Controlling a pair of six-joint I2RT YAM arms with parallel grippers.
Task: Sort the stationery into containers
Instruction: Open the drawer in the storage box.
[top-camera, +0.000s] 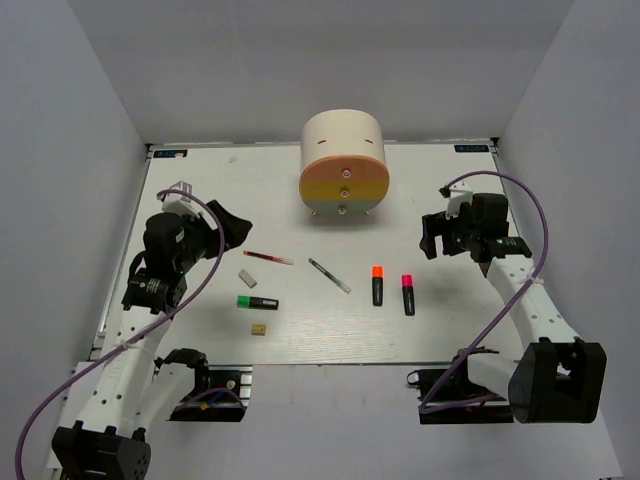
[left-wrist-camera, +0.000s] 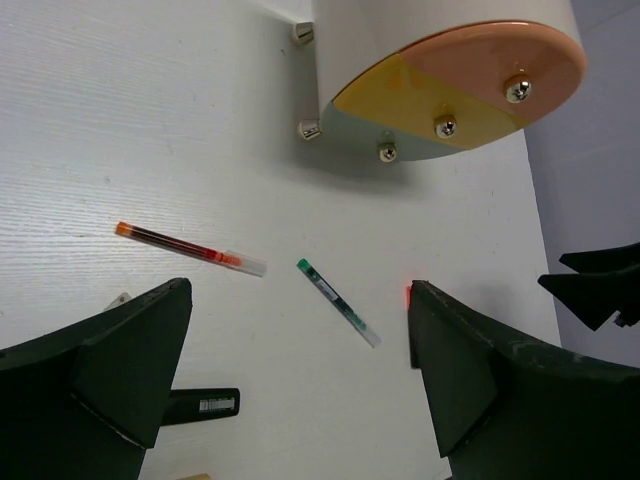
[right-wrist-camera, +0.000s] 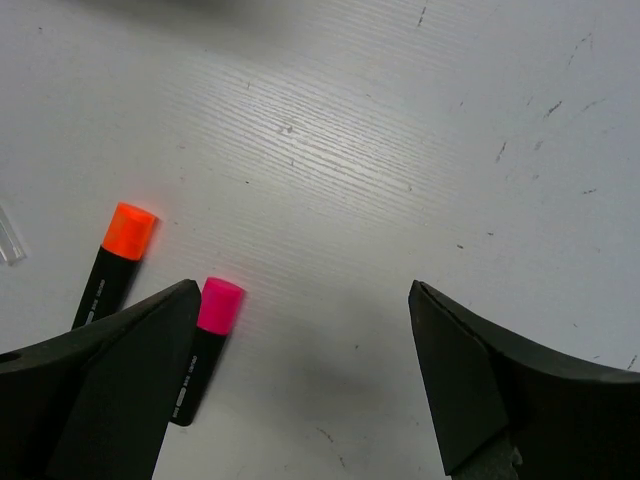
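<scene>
The cream half-cylinder drawer unit (top-camera: 343, 150) stands at the back centre, its peach-orange, yellow and pale grey fronts shut; it also shows in the left wrist view (left-wrist-camera: 460, 80). On the table lie a red pen (top-camera: 268, 258), a dark-green pen (top-camera: 329, 275), a white eraser (top-camera: 248, 278), a green-capped highlighter (top-camera: 257, 302), a tan block (top-camera: 259, 328), an orange-capped highlighter (top-camera: 378, 285) and a pink-capped highlighter (top-camera: 408, 294). My left gripper (top-camera: 225, 225) is open and empty, left of the red pen (left-wrist-camera: 190, 249). My right gripper (top-camera: 432, 236) is open and empty above the table, right of the pink-capped highlighter (right-wrist-camera: 205, 345).
Grey walls enclose the white table (top-camera: 200, 190) on three sides. Purple cables loop off both arms. The unit stands on small metal feet (left-wrist-camera: 309, 130). The table's front edge runs just before the arm bases.
</scene>
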